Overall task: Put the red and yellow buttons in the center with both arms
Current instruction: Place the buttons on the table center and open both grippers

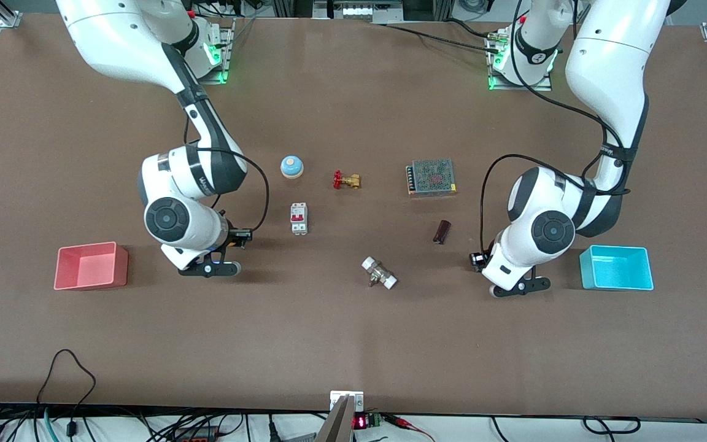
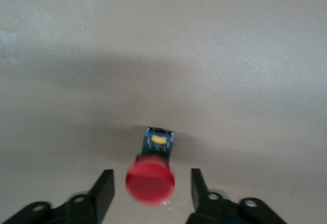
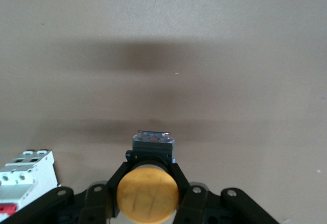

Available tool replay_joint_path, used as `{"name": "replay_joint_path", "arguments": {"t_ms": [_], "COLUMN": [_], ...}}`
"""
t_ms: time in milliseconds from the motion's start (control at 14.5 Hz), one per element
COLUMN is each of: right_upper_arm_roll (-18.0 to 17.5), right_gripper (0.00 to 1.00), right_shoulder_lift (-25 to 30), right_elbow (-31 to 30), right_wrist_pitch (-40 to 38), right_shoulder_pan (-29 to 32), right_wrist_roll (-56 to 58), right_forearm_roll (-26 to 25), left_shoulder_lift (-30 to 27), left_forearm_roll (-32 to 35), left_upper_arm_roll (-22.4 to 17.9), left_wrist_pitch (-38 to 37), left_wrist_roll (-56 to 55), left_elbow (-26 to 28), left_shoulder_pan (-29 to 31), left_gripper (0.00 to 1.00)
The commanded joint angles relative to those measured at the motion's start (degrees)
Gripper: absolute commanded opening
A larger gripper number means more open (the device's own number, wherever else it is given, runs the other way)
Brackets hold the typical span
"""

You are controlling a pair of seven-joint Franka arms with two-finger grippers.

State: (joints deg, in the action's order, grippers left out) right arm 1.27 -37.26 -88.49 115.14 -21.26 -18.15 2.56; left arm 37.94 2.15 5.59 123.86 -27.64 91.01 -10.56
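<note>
In the right wrist view my right gripper (image 3: pixel 148 178) is shut on the yellow button (image 3: pixel 148 193), its fingers pressed against the black body under the cap. In the front view it (image 1: pixel 242 237) hangs low over the table between the pink bin and the circuit breaker. In the left wrist view my left gripper (image 2: pixel 150 185) is open, with the red button (image 2: pixel 150 181) between its fingers (image 2: pixel 102 193) and a gap on each side. In the front view the left gripper (image 1: pixel 477 260) is low over the table. The bare brown centre (image 1: pixel 341 233) lies between the two grippers.
A circuit breaker (image 1: pixel 299 218), a blue bell (image 1: pixel 291 166), a brass valve (image 1: pixel 346 180), a mesh-topped box (image 1: pixel 431 177), a dark brown piece (image 1: pixel 442 231) and a white-ended fitting (image 1: pixel 379 273) lie around the middle. A pink bin (image 1: pixel 91 265) and a cyan bin (image 1: pixel 615 267) stand at the table's ends.
</note>
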Motion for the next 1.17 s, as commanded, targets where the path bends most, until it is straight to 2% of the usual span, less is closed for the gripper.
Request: {"name": "replay_joint_path", "arguments": {"t_ms": [0, 414, 621, 690, 759, 828, 897, 1103], "right_upper_arm_roll": [0.49, 0.49, 0.49, 0.49, 0.49, 0.49, 0.57, 0.84], "right_gripper": [0.31, 0.33, 0.34, 0.41, 0.51, 0.68, 0.97, 1.00], "right_shoulder_lift": [-1.06, -2.47, -2.73, -2.82, -3.08, -3.08, -3.08, -2.03], "right_elbow": [-0.02, -0.37, -0.72, -0.72, -0.72, -0.72, -0.64, 0.07], "right_wrist_pitch": [1.22, 2.01, 2.10, 2.10, 2.19, 2.19, 2.19, 1.67], "right_shoulder_pan": [-0.62, -1.50, -1.50, -1.50, -1.50, -1.50, -1.50, -1.33], "right_wrist_roll": [-0.40, -0.66, -0.66, -0.66, -0.66, -0.75, -0.84, -0.93], "right_forearm_roll": [0.08, 0.08, 0.08, 0.08, 0.08, 0.17, 0.25, 0.69], "left_shoulder_lift": [-1.20, -10.15, -14.99, -16.40, -17.89, -19.12, -20.27, -23.61], "left_forearm_roll": [-0.48, 0.39, 0.22, -0.13, -0.13, -0.13, 0.04, 0.13], "left_upper_arm_roll": [-0.23, -1.90, -1.90, -1.73, -1.99, -2.08, -2.08, -2.08], "left_wrist_pitch": [-0.90, -5.55, -12.04, -12.76, -13.73, -15.39, -15.75, -17.50], "left_wrist_roll": [0.22, 0.57, 8.01, 11.09, 12.95, 13.83, 15.15, 19.37], "left_elbow": [-0.66, -1.19, -1.54, -1.54, -1.54, -1.54, -1.54, -1.45], "left_shoulder_pan": [0.18, 1.32, 4.30, 5.45, 5.89, 6.59, 7.64, 9.23], "left_gripper": [1.00, 1.00, 1.00, 1.00, 1.00, 1.00, 1.00, 1.00]}}
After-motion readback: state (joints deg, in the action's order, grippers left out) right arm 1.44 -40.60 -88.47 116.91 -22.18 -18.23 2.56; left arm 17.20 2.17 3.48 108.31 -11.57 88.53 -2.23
